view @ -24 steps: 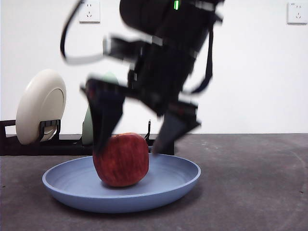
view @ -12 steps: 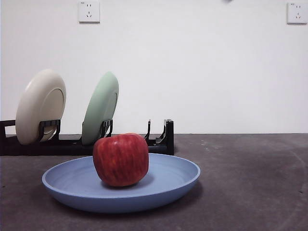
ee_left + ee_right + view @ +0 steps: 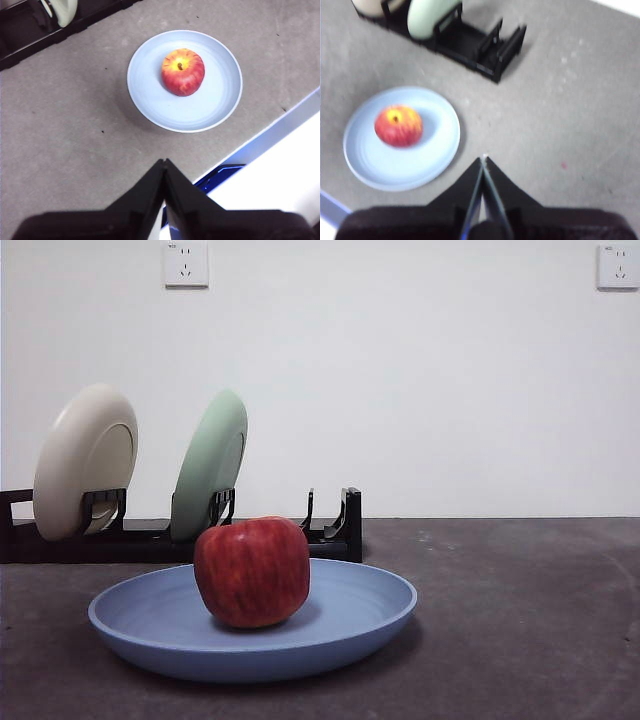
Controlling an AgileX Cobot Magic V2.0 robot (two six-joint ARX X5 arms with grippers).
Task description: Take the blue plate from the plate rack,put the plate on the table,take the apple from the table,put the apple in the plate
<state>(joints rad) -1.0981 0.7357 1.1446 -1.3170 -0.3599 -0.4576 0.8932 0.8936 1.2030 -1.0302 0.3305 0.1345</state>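
Observation:
The red apple [image 3: 252, 571] sits in the middle of the blue plate [image 3: 150, 625], which lies flat on the dark grey table [image 3: 520, 620]. Both wrist views show the same: apple [image 3: 183, 72] on plate [image 3: 215, 102], and apple [image 3: 398, 125] on plate [image 3: 437, 145]. My left gripper [image 3: 164, 162] is shut and empty, held high above the table's near edge. High over the table, to the right of the plate, my right gripper [image 3: 483, 160] is shut and empty too. The black plate rack [image 3: 335, 530] stands behind the plate.
The rack holds a cream plate [image 3: 85, 460] and a pale green plate [image 3: 210, 465] upright; its right-hand slots [image 3: 492, 47] hold nothing. A white and blue table border [image 3: 280, 165] runs along the near side. Two wall sockets sit high on the white wall.
A second ago a gripper stood open around the apple in the front view; it has risen out of that view. Apple and plate have stayed where they were.

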